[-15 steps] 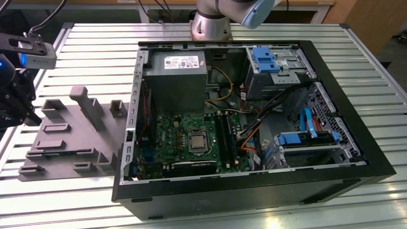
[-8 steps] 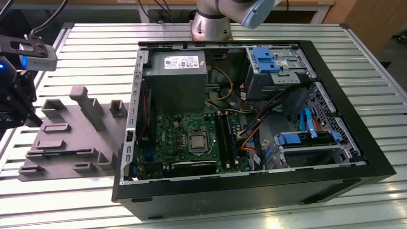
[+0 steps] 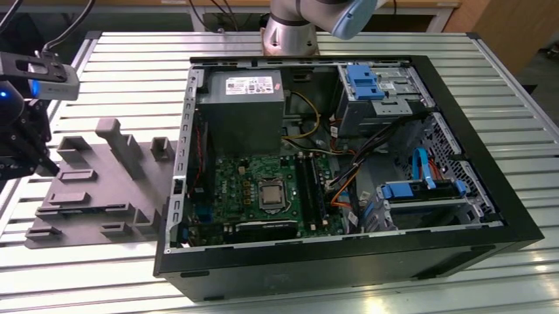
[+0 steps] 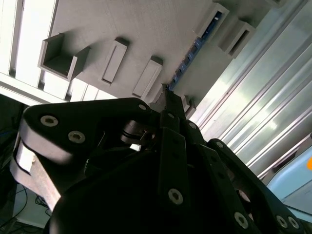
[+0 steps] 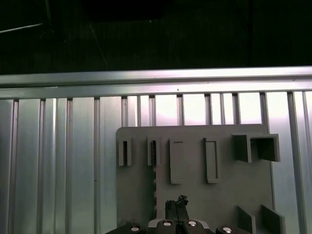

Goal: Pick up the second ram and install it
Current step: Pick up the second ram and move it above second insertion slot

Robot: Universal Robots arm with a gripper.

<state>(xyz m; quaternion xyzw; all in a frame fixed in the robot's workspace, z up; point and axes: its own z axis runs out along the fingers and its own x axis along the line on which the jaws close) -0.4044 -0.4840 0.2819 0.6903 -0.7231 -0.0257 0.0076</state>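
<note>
At the exterior view's left edge the gripper [image 3: 26, 163] hangs above the slatted metal table [image 3: 131, 59], at the outer side of the light grey tray [image 3: 88, 190] with its moulded blocks. In both wrist views the gripper [image 4: 168, 95] [image 5: 176, 204] has its fingers drawn together to one narrow tip with nothing clamped between them, and that tip sits well above the tray. The second ram [image 4: 195, 46] stands on its long edge in the tray, in the second wrist view: a very thin, long, dark grey-black strip with small blue glints along it, running from a slotted end block down to a point just beside the fingertips. In the first wrist view the same stick [image 5: 155, 187] shows as a fine toothed dark line next to the gripper tip; the two do not touch. Further toward the exterior view's right lies the open black computer case [image 3: 489, 216], on its side. Inside it are a grey power supply [image 3: 245, 111], then the green motherboard [image 3: 235, 190] with its long black slot rails [image 3: 311, 186], and at the far right the drive cages with blue plastic clips [image 3: 410, 191].
</note>
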